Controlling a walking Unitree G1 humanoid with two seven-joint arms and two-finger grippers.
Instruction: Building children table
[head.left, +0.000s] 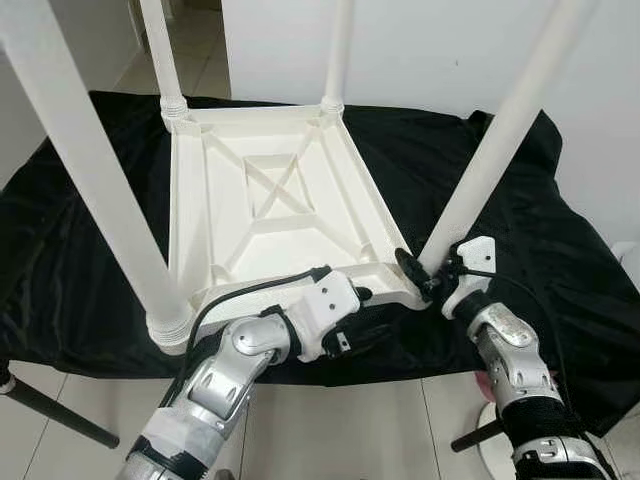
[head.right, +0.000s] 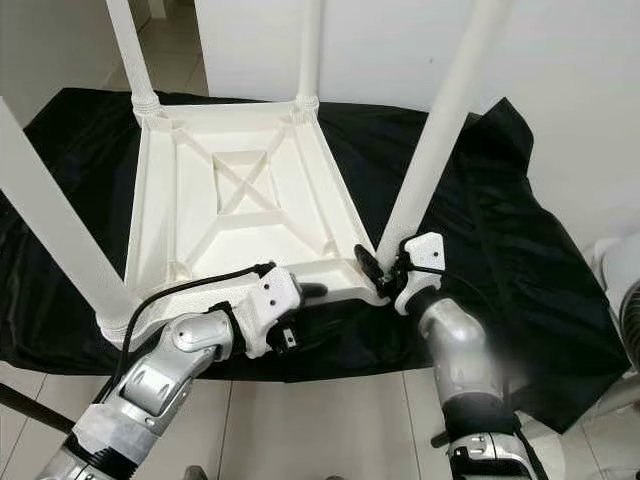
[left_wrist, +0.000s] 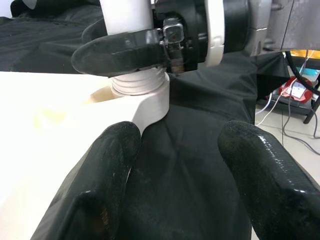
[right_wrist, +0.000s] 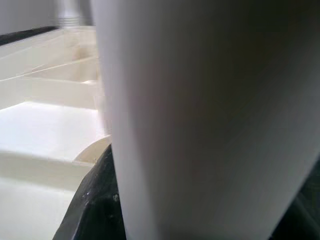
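A white plastic children's table (head.left: 270, 190) lies upside down on a black cloth, its four legs pointing up. My right gripper (head.left: 425, 275) is shut on the base of the near-right leg (head.left: 490, 150), just above its ribbed collar (left_wrist: 140, 82). One of its black fingers (left_wrist: 120, 50) crosses the leg, and the leg (right_wrist: 200, 115) looms large in the right wrist view. My left gripper (head.left: 372, 312) is open at the table's front edge near that same corner. One of its fingertips (left_wrist: 107, 155) touches the white rim; black cloth lies between the two.
The black cloth (head.left: 560, 260) drapes over the work surface and hangs off its front. Tiled floor lies below, with a black stand leg (head.left: 60, 410) at left. A white wall stands behind. Cables and a red object (left_wrist: 295, 87) lie on the floor to the right.
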